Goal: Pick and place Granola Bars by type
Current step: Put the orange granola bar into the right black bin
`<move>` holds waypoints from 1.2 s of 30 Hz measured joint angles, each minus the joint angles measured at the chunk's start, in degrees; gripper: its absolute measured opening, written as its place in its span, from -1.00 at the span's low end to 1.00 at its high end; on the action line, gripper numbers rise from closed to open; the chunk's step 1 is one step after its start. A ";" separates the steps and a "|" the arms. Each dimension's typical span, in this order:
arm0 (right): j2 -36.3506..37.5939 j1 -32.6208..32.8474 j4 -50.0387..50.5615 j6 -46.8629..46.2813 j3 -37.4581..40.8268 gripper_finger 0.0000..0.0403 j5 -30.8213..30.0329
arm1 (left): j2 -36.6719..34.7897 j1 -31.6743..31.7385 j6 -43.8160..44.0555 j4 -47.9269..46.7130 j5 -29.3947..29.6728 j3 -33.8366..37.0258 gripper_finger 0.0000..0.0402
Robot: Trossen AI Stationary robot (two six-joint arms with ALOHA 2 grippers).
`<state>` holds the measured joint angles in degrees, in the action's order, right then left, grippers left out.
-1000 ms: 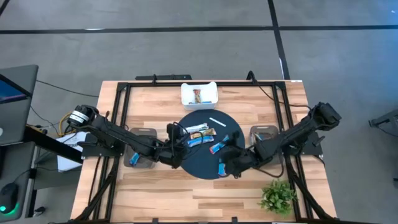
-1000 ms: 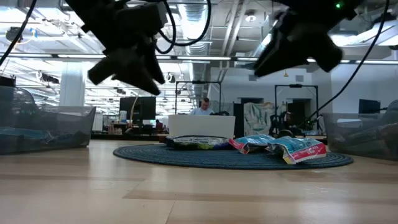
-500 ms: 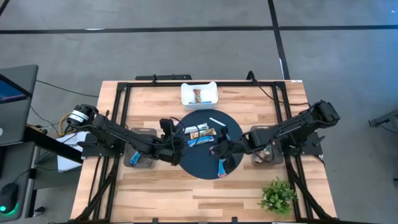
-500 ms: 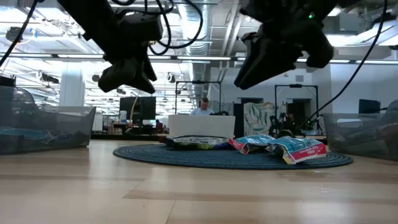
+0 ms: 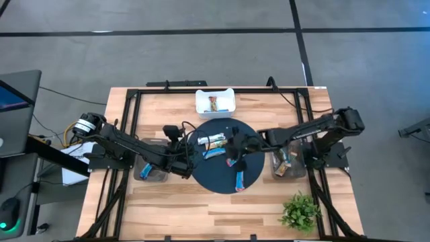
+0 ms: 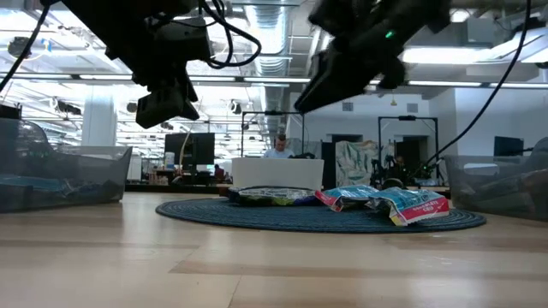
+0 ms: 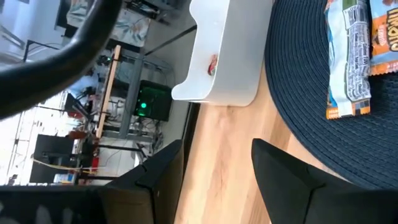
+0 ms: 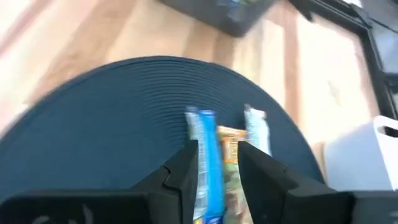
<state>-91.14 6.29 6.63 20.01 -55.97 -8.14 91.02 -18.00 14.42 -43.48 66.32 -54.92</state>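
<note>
Several granola bars lie on the round dark mat point(image 5: 225, 168): a tan and silver one point(image 5: 212, 140), a blue one point(image 5: 215, 153), a blue and red one point(image 5: 232, 161) and a blue one point(image 5: 240, 180) toward the near side. My right gripper point(image 5: 234, 140) hovers open above the middle of the mat, and its wrist view shows a blue bar point(image 8: 204, 140) on the mat below the gap. My left gripper point(image 5: 180, 132) hangs open over the mat's left rim, pointing toward the white tray point(image 7: 224, 56), with nothing between its fingers point(image 7: 214, 155).
The white tray point(image 5: 215, 102) at the far edge holds two bars. Clear bins stand to the left point(image 5: 151, 168) and right point(image 5: 285, 161) of the mat. A small green plant point(image 5: 300, 212) sits at the near right corner. Black frame rails run along the table's sides.
My right gripper has moved a little left, to above the mat's middle, staying high. My left gripper has drawn off toward the mat's left rim and turned toward the white tray. The bars lie as before.
</note>
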 joint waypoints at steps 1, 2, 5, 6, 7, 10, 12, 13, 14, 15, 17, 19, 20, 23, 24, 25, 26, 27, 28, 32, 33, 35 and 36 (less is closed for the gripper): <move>-0.84 -1.11 -0.52 0.02 -0.08 -0.47 0.65 | 0.01 0.00 0.12 -0.03 0.02 0.00 -0.08; -1.34 -2.15 0.20 0.01 0.09 -0.47 1.42 | 0.02 0.00 0.29 -0.12 0.03 0.00 -0.08; -4.16 -5.32 -1.09 0.53 -0.19 -0.47 4.16 | 0.04 0.00 1.09 -0.91 0.11 0.00 -0.08; -5.35 -6.28 -0.66 0.98 -0.09 -0.47 5.09 | 0.04 0.00 1.21 -1.12 0.15 0.00 -0.08; -6.80 -7.22 -0.67 1.30 0.00 -0.47 5.56 | 0.04 0.00 1.26 -1.23 0.20 0.00 -0.08; -10.42 -9.20 -0.82 1.49 -0.31 -0.47 5.72 | 0.07 0.00 1.67 -1.67 0.20 -0.01 -0.08; -11.84 -10.20 -1.09 1.50 -0.70 -0.47 6.21 | 0.07 0.00 2.19 -2.02 0.22 0.00 -0.08; -12.49 -10.63 -1.23 1.51 -0.86 -0.47 6.71 | 0.07 0.00 2.28 -2.23 0.26 -0.02 -0.08; -13.23 -10.92 -1.64 1.50 -1.10 -0.47 6.90 | 0.07 0.00 2.30 -2.20 0.28 -0.01 -0.08; -13.75 -11.12 -1.57 1.49 -1.23 -0.47 6.88 | 0.07 0.00 2.31 -2.14 0.30 -0.01 -0.08; -14.54 -11.35 -1.59 1.46 -1.46 -0.47 6.79 | 0.07 0.00 2.31 -2.15 0.39 -0.02 -0.08; -15.21 -11.33 -1.76 1.46 -1.52 -0.47 6.75 | 0.07 0.00 2.33 -2.14 0.39 -0.01 -0.08; -15.53 -11.31 -1.66 1.48 -1.52 -0.47 6.72 | 0.07 0.00 2.37 -2.10 0.39 -0.02 -0.08; -15.99 -11.26 -1.64 1.46 -1.57 -0.47 6.58 | 0.07 0.00 2.55 -2.08 0.39 -0.02 -0.08; -15.99 -11.25 -1.52 1.46 -1.57 -0.47 6.58 | 0.07 0.00 2.56 -2.12 0.39 -0.02 -0.08; -15.99 -11.23 -1.49 1.36 -1.57 -0.47 6.55 | 0.07 0.00 2.57 -2.10 0.39 -0.02 -0.08; -15.99 -11.22 -1.40 1.10 -1.57 -0.48 6.55 | 0.07 0.00 2.57 -2.09 0.39 -0.02 -0.08; -15.99 -11.22 -1.37 1.03 -1.57 -0.49 6.55 | 0.07 0.00 2.57 -2.10 0.39 -0.02 -0.08; -15.96 -11.22 -1.34 1.03 -1.57 -0.50 6.55 | 0.07 0.00 2.57 -2.10 0.39 -0.02 -0.08; -15.71 -11.20 -1.09 1.25 -1.57 -0.65 6.57 | 0.07 0.00 2.57 -2.10 0.39 -0.02 -0.08; -15.69 -11.21 -1.10 1.34 -1.57 -0.70 6.58 | 0.07 0.00 2.57 -2.10 0.39 -0.02 -0.08; -15.66 -11.22 -1.16 1.43 -1.57 -0.81 6.56 | 0.07 0.00 2.57 -2.10 0.38 -0.02 -0.08; -15.64 -11.21 -1.18 1.44 -1.57 -0.86 6.55 | 0.07 0.00 2.57 -2.10 0.37 -0.02 -0.08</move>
<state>-106.78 -4.92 5.45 21.45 -57.54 -1.58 91.09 -18.00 16.99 -45.58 66.70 -54.94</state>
